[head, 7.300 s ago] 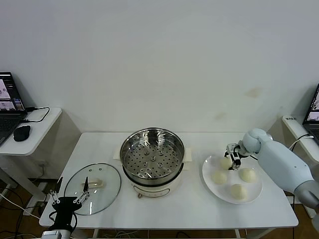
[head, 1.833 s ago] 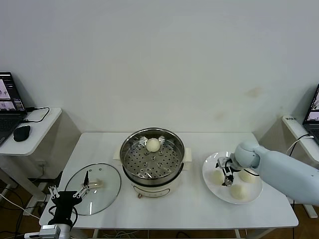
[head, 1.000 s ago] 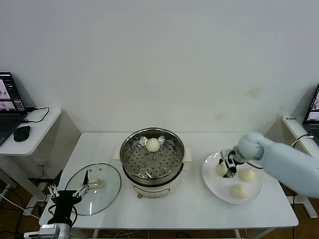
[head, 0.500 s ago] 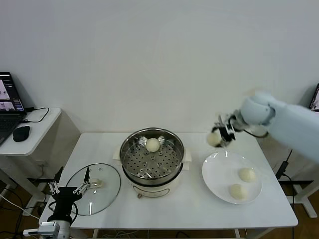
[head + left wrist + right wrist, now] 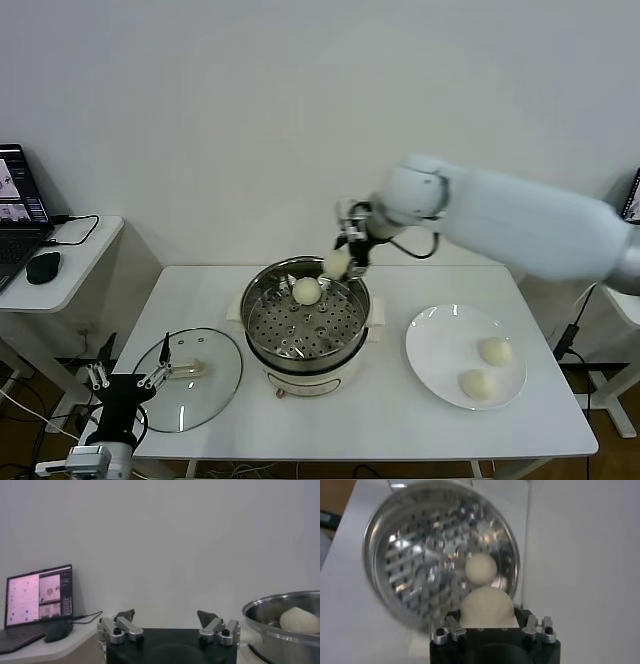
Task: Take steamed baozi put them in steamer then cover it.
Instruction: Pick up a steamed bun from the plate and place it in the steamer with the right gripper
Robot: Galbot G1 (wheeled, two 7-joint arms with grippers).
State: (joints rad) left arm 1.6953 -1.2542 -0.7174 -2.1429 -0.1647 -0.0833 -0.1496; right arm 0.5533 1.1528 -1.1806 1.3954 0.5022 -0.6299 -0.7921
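Left gripper (image 5: 122, 377): parked low off the table's near left corner, fingers spread wide with nothing between them (the left wrist view shows both fingertips well apart). Glass lid (image 5: 187, 377): flat on the table (image 5: 390, 420) at near left, just beyond that gripper, handle up. Plate (image 5: 440, 345): white, near right of the table, bearing two baozi, one nearer (image 5: 477, 384) and one farther (image 5: 494, 350), apart from each other. Steamer (image 5: 305, 317): steel pot with perforated tray on a cream base, centre of the table between lid and plate, uncovered. One baozi (image 5: 305, 290) rests on the tray toward the far side of the pot. Right gripper (image 5: 346, 252): above the steamer's far rim, arm reaching in from the right, fingers pinching a fourth baozi (image 5: 336, 264) held clear of the tray; in the right wrist view that held bun (image 5: 487, 607) sits between the fingers directly over the pot, with the tray's bun (image 5: 481, 568) just beyond it. Side desk (image 5: 70, 270): far left, apart from the table, carrying a laptop (image 5: 18, 210) with lit screen and a dark mouse (image 5: 43, 266). Plain white wall behind.
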